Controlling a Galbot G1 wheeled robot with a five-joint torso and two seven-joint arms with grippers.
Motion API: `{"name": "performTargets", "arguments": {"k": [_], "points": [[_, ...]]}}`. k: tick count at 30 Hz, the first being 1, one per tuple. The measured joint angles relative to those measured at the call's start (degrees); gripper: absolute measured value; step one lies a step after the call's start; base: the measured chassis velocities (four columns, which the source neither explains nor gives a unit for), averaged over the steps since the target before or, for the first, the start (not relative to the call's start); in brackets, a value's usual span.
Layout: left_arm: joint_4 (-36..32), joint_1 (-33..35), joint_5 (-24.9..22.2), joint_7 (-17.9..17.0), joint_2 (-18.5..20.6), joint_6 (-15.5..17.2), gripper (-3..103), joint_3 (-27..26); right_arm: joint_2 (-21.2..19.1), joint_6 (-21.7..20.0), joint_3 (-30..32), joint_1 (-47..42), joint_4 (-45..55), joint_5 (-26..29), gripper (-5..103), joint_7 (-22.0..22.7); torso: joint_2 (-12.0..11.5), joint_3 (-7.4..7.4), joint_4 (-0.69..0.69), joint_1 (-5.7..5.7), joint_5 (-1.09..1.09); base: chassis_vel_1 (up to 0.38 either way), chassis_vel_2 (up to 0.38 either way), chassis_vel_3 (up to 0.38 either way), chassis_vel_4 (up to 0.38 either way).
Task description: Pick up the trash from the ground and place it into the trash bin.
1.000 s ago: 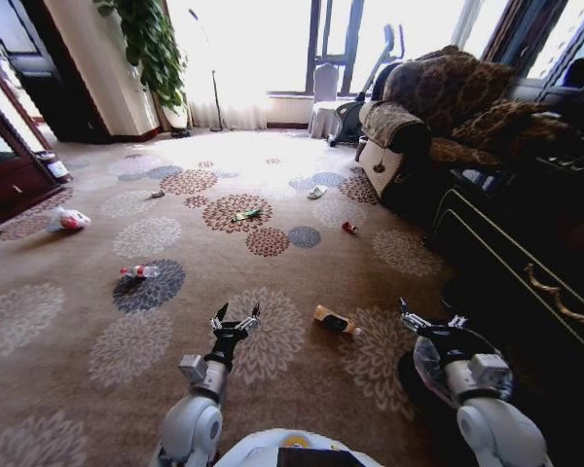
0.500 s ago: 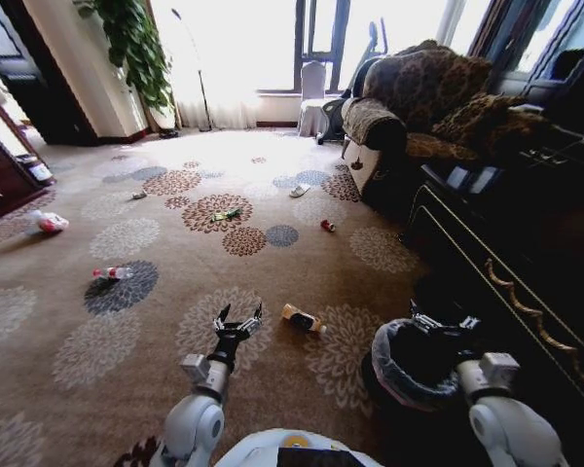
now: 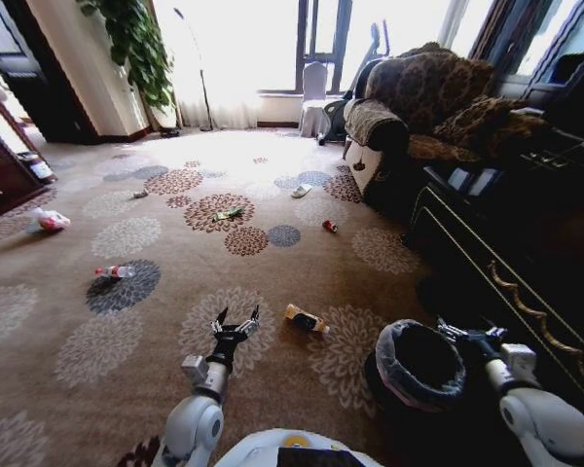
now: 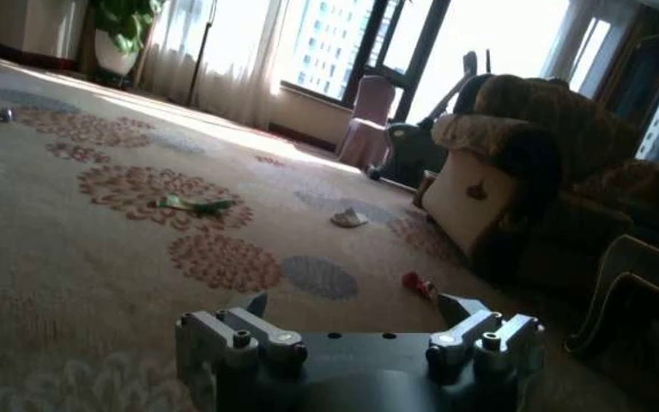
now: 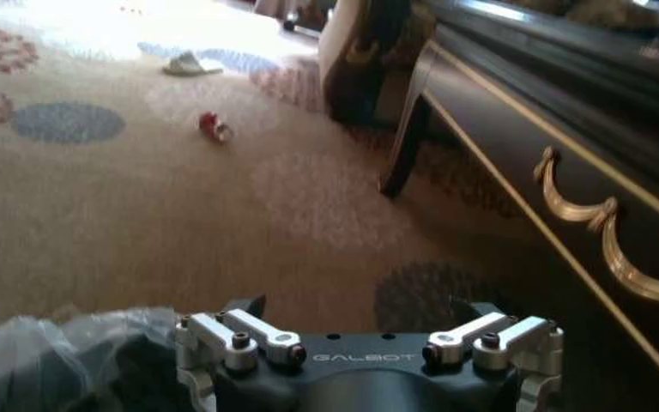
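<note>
The trash bin (image 3: 419,365), a black bucket with a clear liner (image 5: 66,352), stands on the carpet at the lower right. My right gripper (image 3: 472,336) (image 5: 364,305) is open and empty just beyond the bin's right rim. My left gripper (image 3: 236,323) (image 4: 359,307) hovers open over the carpet, left of an amber bottle (image 3: 307,319). Farther off lie a clear bottle with a red cap (image 3: 114,272), a green wrapper (image 3: 228,213) (image 4: 196,204), a white scrap (image 3: 301,192) (image 4: 349,219) (image 5: 192,63) and a white-pink bag (image 3: 49,222).
A small red item (image 3: 328,226) (image 4: 419,284) (image 5: 213,125) lies mid-carpet. A dark cabinet with gold handles (image 3: 526,292) (image 5: 604,240) runs along the right side. A patterned sofa (image 3: 419,107) stands behind it, and a potted plant (image 3: 127,44) at the back left.
The head camera has moved, shifting the whole picture and bringing the bin fully into sight. My right gripper now sits right of the bin's rim instead of over it. My left gripper holds steady.
</note>
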Motion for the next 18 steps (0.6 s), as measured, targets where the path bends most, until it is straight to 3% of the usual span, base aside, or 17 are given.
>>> {"name": "performTargets", "arguments": {"k": [3, 9, 13, 18], "points": [[1.5, -0.4, 0.3, -0.3, -0.5, -0.6, 100, 0.4, -6.4, -2.7, -1.6, 1.0, -5.5, 4.4, 100, 0.0, 0.0, 0.01, -0.01, 0.00, 0.06, 0.000, 0.000, 0.000, 0.000], [2.8, -1.0, 0.4, -1.3, -1.2, -1.1, 99, 0.6, -13.6, -4.4, -2.7, 0.4, -9.7, 9.4, 100, 0.0, 0.0, 0.01, 0.00, 0.00, 0.01, 0.000, 0.000, 0.000, 0.000], [4.1, -1.9, 0.6, -3.6, -1.4, -1.2, 99, 0.7, -14.9, -4.5, -3.2, -0.9, -10.6, 10.9, 100, 0.0, 0.0, 0.01, -0.01, 0.00, 0.06, 0.000, 0.000, 0.000, 0.000], [5.0, -1.9, 1.4, -3.8, -0.9, -1.4, 100, 0.3, -15.2, -4.8, 0.3, -6.4, -7.8, 15.6, 100, 0.0, 0.0, 0.00, -0.02, 0.00, -0.01, 0.000, 0.000, 0.000, 0.000]]}}
